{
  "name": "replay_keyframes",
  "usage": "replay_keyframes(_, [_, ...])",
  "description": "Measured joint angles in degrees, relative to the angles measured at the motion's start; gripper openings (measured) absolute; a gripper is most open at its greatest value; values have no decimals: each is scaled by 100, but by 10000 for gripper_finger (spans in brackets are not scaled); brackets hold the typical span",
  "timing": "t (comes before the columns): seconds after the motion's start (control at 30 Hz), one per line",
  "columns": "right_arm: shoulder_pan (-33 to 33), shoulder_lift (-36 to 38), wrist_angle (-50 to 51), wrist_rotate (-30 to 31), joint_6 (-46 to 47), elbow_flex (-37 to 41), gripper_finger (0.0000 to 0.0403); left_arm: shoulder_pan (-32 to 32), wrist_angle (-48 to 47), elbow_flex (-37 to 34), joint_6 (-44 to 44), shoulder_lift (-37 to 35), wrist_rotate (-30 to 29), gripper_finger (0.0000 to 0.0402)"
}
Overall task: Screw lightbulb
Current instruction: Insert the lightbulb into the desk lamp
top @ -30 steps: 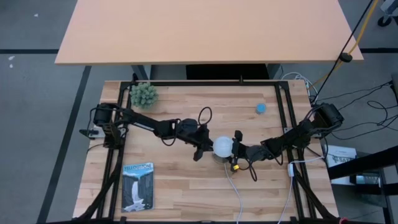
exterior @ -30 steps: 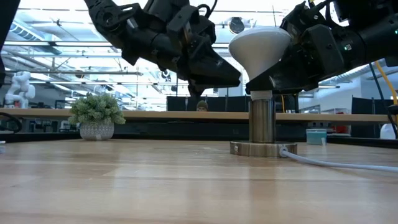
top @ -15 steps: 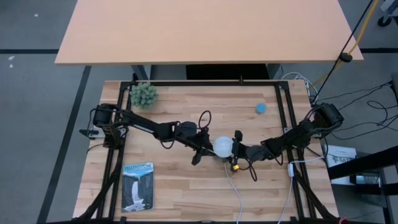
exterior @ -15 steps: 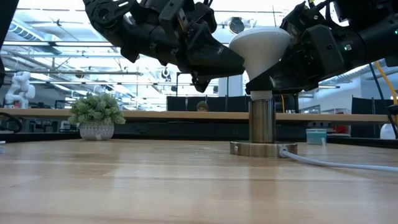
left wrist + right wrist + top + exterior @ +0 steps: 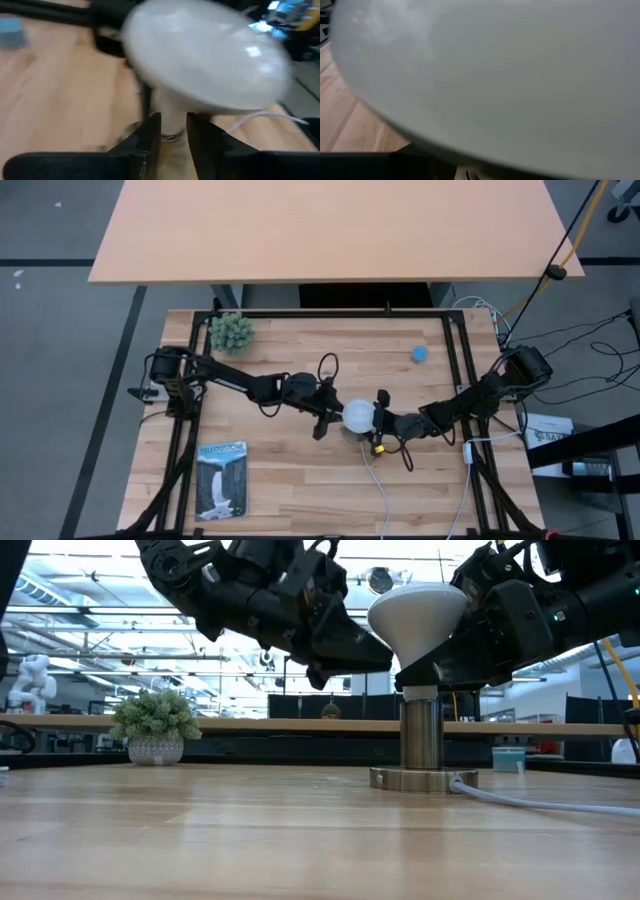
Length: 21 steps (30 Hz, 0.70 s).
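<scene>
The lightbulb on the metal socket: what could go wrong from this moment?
The right gripper grips the lightbulb low on its cone; too much squeeze might crack it. The left gripper sits close beside the bulb and could bump it. The socket stands free on the table, so turning may drag it by its cord.

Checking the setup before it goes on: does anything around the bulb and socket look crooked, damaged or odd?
Nothing stands out. The lightbulb sits upright on the socket post, whose base lies flat on the table. The right claw is at the bulb's neck, the left claw beside it. No visible damage.
</scene>
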<state>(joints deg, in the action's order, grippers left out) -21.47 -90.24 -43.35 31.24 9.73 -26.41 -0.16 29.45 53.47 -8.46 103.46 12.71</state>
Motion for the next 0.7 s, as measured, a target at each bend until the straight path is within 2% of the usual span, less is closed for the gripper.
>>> replay_keyframes(0.2, [0,0,4,0,5,1,212,94,-290,0,-267,0,-33,96])
replay_keyframes(0.4, [0,0,7,0,6,0,212,-200,-491,0,-299,0,164,96])
replay_keyframes(0.57, [0,0,9,0,7,0,212,-574,-356,0,62,0,-388,96])
replay_keyframes(0.7, [0,0,9,0,9,1,212,-619,-96,0,245,0,-469,96])
